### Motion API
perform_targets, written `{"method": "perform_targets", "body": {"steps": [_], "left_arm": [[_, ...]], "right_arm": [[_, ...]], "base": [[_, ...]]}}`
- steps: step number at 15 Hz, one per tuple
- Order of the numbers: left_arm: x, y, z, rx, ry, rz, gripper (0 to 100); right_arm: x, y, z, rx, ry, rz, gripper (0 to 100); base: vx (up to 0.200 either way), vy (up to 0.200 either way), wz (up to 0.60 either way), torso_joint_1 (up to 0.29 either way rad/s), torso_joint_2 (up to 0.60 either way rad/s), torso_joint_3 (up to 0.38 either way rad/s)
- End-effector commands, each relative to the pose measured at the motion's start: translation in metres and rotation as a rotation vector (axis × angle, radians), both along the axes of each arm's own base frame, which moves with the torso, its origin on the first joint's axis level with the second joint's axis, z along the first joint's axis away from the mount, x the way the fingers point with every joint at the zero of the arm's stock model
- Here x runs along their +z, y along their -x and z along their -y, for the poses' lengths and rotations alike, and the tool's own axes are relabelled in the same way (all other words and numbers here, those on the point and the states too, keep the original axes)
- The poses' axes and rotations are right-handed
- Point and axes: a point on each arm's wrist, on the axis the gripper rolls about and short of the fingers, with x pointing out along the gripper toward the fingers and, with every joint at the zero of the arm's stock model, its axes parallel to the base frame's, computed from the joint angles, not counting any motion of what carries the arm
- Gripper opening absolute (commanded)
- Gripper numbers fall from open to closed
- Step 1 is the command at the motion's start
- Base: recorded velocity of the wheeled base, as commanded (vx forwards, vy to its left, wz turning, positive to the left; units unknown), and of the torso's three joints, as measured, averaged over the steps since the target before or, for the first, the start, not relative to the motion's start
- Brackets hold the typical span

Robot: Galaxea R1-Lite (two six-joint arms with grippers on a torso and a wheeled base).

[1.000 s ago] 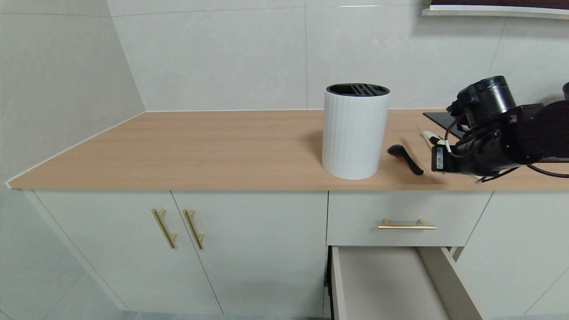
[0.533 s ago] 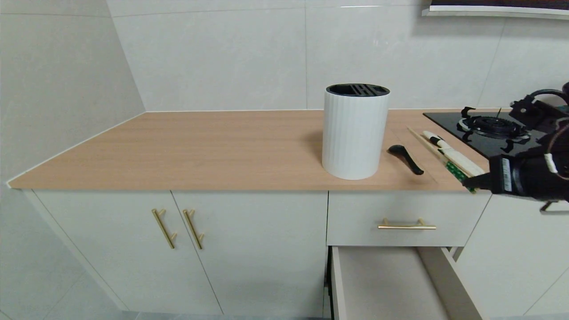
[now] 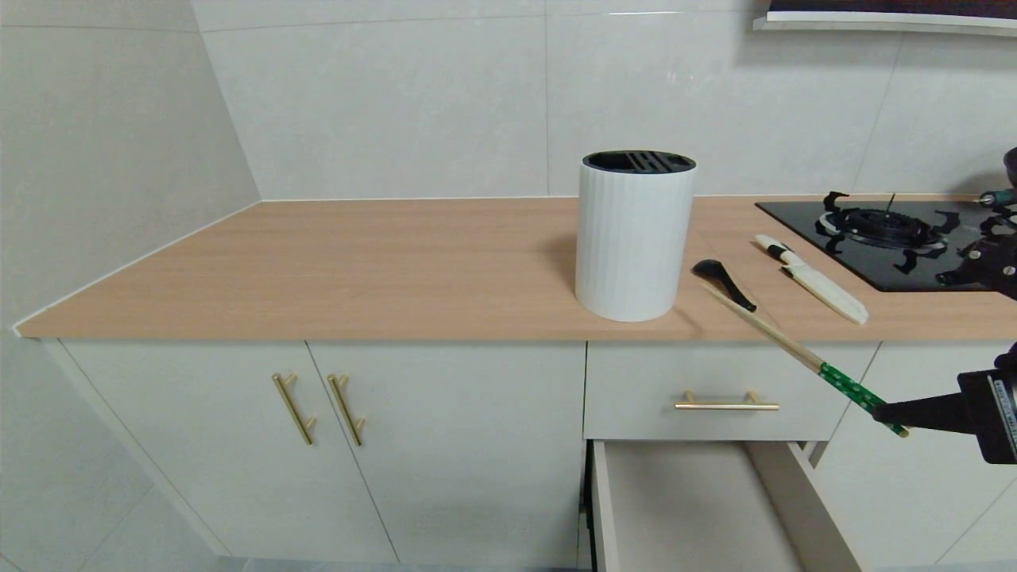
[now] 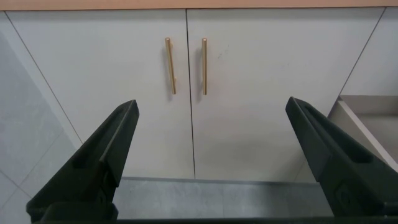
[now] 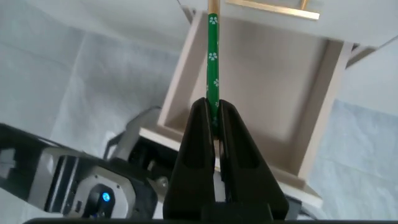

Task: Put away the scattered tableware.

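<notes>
Right gripper (image 3: 888, 414) — jaws pressed together on the green end of the chopsticks (image 3: 775, 335), possibly a pair. The shaft slants toward 10 o'clock, over the open drawer (image 3: 683, 508). Black spoon (image 3: 723, 284) and white knife (image 3: 810, 278) lie on the countertop (image 3: 357, 270) at 3 o'clock of the holder (image 3: 633, 238). Left gripper (image 4: 211, 106) — spread wide.

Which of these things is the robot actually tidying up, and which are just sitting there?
Job: chopsticks in the right claw, black spoon, knife, open drawer.
Just there: white holder, stove, cupboard doors.
</notes>
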Motion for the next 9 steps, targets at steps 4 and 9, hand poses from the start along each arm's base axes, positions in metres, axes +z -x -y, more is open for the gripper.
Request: {"method": "perform_targets", "body": {"steps": [4, 9], "left_arm": [[0.0, 0.0, 0.0, 0.0, 0.001, 0.0, 100], [0.0, 0.0, 0.0, 0.0, 0.001, 0.0, 100]], "right_arm": [[-0.023, -0.009, -0.005, 0.047, 0.059, -0.082, 0], [-0.033, -0.009, -0.011, 0.092, 0.087, -0.118, 0]], "base": [[0.0, 0.0, 0.0, 0.0, 0.0, 0.0], [0.0, 0.0, 0.0, -0.091, 0.22, 0.14]]}}
